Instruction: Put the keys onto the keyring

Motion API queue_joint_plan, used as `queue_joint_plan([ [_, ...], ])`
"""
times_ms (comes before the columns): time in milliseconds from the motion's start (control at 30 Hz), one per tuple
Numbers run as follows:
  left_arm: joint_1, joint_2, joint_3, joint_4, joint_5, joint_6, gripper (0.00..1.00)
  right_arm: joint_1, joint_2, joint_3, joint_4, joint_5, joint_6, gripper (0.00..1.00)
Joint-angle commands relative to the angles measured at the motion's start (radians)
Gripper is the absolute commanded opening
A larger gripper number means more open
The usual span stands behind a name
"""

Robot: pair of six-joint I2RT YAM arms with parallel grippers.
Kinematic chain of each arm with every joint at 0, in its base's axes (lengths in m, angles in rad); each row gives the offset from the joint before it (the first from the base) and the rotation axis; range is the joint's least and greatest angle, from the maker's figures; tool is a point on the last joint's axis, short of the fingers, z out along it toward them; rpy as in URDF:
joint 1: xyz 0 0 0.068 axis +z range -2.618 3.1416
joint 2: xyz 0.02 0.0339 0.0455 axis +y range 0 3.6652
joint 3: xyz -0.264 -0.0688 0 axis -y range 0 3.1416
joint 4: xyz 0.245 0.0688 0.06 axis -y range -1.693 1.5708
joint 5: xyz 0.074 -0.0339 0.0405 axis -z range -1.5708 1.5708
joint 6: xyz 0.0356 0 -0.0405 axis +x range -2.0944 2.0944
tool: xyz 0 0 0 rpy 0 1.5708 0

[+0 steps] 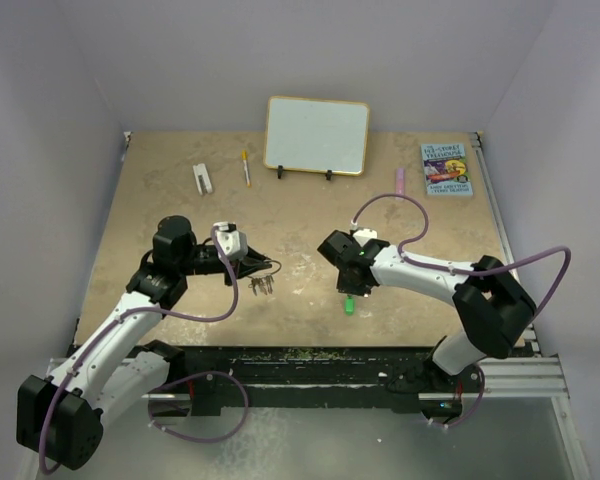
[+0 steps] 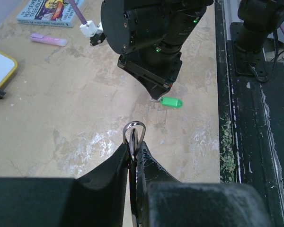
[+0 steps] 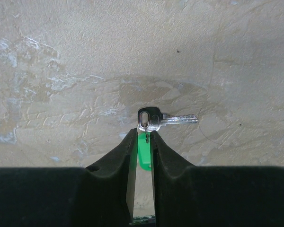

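1. Left gripper point(image 1: 252, 262), left of the table's middle: the jaws are pressed together on the keyring point(image 2: 134, 123). Its thin wire loop stands edge-on and rises just past the fingertips. A small bunch of keys point(image 1: 265, 287) hangs from the ring toward the table point(image 1: 310, 215).
2. Green-tagged key point(image 3: 168, 118), right of the bunch and well apart from it: a single silver key lies flat on the table. In the right wrist view its blade points right. A small split ring joins its head to the green tag point(image 3: 145, 153), which lies nearer the arm's base.
3. Right gripper point(image 3: 144, 133), directly over that key: it points down at the table with one finger on each side of the green tag. The jaws stand narrowly apart, their tips at the small ring. The pads do not yet press the tag.
4. Far edge of the table, left to right: a small white object point(image 1: 201, 178), a yellow pen point(image 1: 246, 168), a propped whiteboard point(image 1: 317, 135), a pink stick point(image 1: 401, 180) and a paperback book point(image 1: 447, 168).
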Motion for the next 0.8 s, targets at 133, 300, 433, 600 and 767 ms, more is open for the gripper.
queue_joint_plan([
  [133, -0.005, -0.017, -0.002, 0.078, 0.013, -0.012, 0.04, -0.004, 0.016, -0.016, 0.006, 0.0, 0.0, 0.19],
  [300, -0.006, -0.017, -0.005, 0.079, 0.015, -0.012, 0.04, -0.003, 0.028, -0.026, 0.02, -0.014, 0.003, 0.18],
  [433, -0.005, -0.017, -0.005, 0.078, 0.018, -0.01, 0.04, -0.005, 0.022, -0.019, 0.011, -0.006, 0.0, 0.12],
  [600, -0.006, -0.019, -0.002, 0.076, 0.017, 0.0, 0.04, -0.005, 0.002, -0.002, -0.029, 0.021, -0.002, 0.07],
  [767, -0.005, -0.02, -0.003, 0.065, 0.018, 0.005, 0.04, -0.004, -0.017, 0.011, -0.056, 0.032, -0.005, 0.14],
])
